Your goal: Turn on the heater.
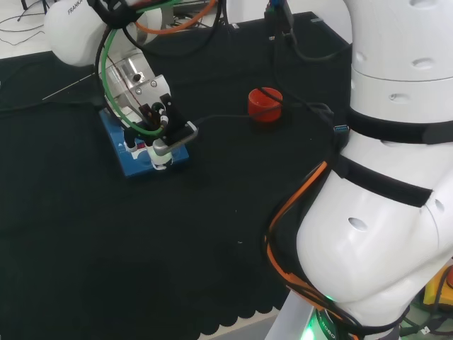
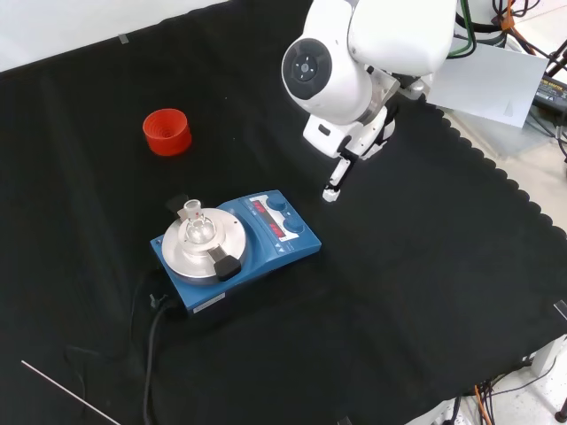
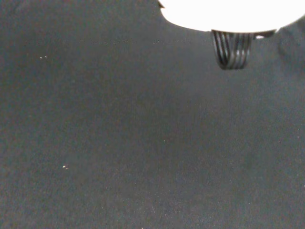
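i have the hand [image 2: 341, 168] above the cloth, one finger pointing down, just beyond the heater [image 2: 237, 243] near the counter's middle. pressing now misses the knobs [image 2: 285, 212].

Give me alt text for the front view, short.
A blue heater with a round silver plate sits on black cloth, a small glass flask on the plate. The robot's hand hangs above the cloth to the heater's upper right, one finger pointing down, not touching it. A red ribbed cup stands at upper left.
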You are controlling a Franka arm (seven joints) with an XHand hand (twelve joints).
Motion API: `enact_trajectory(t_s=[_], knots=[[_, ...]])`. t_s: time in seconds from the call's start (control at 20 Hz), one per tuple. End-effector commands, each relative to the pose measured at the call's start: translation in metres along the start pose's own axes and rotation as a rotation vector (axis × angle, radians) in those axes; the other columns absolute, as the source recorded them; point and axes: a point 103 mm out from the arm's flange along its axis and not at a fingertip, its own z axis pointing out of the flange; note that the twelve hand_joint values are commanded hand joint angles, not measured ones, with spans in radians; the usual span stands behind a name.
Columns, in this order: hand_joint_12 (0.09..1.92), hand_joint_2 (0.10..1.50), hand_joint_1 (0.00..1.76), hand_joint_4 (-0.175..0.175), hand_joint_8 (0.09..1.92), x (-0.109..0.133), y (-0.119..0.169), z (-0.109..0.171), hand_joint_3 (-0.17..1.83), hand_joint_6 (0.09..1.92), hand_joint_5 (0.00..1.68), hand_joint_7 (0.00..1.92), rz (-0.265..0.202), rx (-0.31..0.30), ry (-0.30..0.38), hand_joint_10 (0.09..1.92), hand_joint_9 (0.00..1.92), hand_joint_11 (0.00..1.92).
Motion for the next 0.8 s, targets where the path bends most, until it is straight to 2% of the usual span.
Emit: enact_trajectory(t_s=[0.05, 0.25, 0.45, 0.8], knots=[[1.5, 0.54, 1.59, -0.076, 1.92, 0.007, 0.002, -0.003, 1.31, 0.19, 0.27, 1.78, 0.013, 0.009, -0.017, 1.84, 1.84, 1.61], [1.5, 0.54, 1.59, -0.075, 1.92, 0.004, 0.007, -0.003, 1.31, 0.19, 0.28, 1.78, 0.008, 0.022, -0.012, 1.84, 1.84, 1.61], [1.5, 0.54, 1.59, -0.075, 1.92, -0.006, 0.026, -0.006, 1.31, 0.19, 0.28, 1.78, -0.005, 0.032, 0.002, 1.84, 1.84, 1.61], [1.5, 0.54, 1.59, -0.074, 1.92, -0.027, 0.04, -0.006, 1.31, 0.18, 0.28, 1.78, 0.011, 0.024, 0.012, 1.84, 1.84, 1.61]])
